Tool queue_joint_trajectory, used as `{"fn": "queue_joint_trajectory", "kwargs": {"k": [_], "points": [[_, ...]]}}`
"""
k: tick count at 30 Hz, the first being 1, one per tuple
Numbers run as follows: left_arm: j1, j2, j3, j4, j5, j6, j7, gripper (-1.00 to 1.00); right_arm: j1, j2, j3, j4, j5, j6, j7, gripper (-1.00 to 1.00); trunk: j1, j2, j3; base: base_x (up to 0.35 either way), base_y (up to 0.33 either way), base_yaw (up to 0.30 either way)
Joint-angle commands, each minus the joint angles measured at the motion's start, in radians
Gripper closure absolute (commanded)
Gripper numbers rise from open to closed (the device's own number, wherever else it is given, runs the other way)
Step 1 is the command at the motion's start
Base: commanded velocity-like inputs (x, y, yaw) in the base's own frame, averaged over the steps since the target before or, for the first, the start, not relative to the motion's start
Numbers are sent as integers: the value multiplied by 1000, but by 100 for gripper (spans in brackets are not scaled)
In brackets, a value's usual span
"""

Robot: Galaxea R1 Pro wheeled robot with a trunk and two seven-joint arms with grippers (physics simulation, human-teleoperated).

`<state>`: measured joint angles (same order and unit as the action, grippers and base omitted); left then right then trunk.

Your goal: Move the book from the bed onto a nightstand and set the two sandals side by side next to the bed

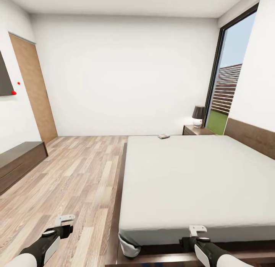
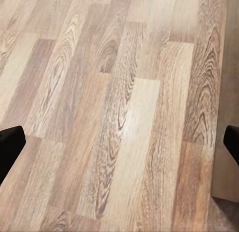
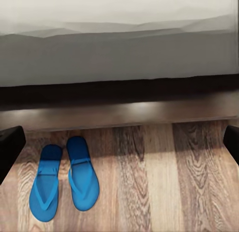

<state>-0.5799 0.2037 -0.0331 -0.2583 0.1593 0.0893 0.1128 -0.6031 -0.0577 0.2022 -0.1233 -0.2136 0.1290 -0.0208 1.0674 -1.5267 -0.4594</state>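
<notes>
Both arms, head view, lowest edge: left gripper [image 1: 64, 219] over bare wood-plank floor [image 1: 76, 175]; right gripper [image 1: 197, 230] at the near long side of the bed [image 1: 191, 175]. In each wrist view the two black fingers sit at opposite sides with nothing between them, so both grippers are spread and released.

Left wrist view: floor planks [image 2: 119, 112], mixed light and mid-brown grain; dark fingertips [image 2: 10, 142] at the edges.

Right wrist view: two bright blue sandals [image 3: 64, 177], lying side by side on the floor [image 3: 164, 182], soles almost touching, toes pointing away from the bed, just beside its dark brown frame [image 3: 119, 112]. Grey mattress [image 3: 119, 58] above the frame.

Bed, head view: large, low, plain light-grey mattress, dark frame, headboard [image 1: 252, 137] against the right-hand wall.

Book [image 1: 164, 136]: small, thin, lying flat on the far edge of the mattress, near the nightstand but not on it.

Nightstand [image 1: 195, 131]: dark wood, beyond the far side of the bed, beside the headboard; carries a lamp [image 1: 198, 116] with a dark shade and white base.

Room: white walls, tan door [image 1: 34, 91] at left, tall black-framed window [image 1: 225, 83] at right, long low dark-brown bench [image 1: 19, 163] along the left wall.
</notes>
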Motion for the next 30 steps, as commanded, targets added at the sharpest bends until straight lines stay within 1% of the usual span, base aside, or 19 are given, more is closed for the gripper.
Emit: {"fn": "queue_joint_trajectory", "kwargs": {"k": [1,17,30], "points": [[0,0,-4,-2,9,6,4,-100,0,-1,8,-2,-9,6,-2,-100,-4,7,2,0,0,0],[0,0,-4,-2,9,6,4,-100,0,0,9,-2,-9,6,-2,-100,-65,119,52,0,0,0],[0,0,-4,-2,9,6,4,-100,0,9,8,-2,-6,6,-2,-100,-115,210,93,0,0,0]]}}
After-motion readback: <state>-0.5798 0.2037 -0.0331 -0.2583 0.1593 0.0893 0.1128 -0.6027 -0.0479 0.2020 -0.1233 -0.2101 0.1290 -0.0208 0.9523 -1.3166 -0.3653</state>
